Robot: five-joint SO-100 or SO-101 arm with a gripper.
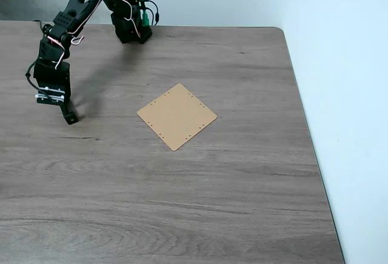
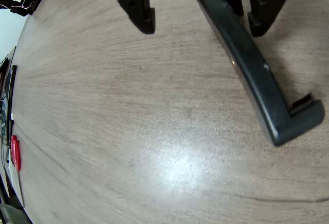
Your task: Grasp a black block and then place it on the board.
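One robot arm reaches down at the left of a wooden table [image 1: 242,179] in the fixed view, its gripper [image 1: 65,114] low over the surface. In the wrist view the gripper [image 2: 203,26] is part open – the black block [image 2: 252,64] lies flat on the wood between its two fingers, close to the right-hand finger [image 2: 264,8] and apart from the left one. The tan-orange board [image 1: 176,116] lies flat mid-table, turned like a diamond – well apart from the gripper.

Black block [image 2: 254,72] lies flat on the counter, raised lips at both ends; square tan board [image 1: 176,116] lies flat, corner-on.
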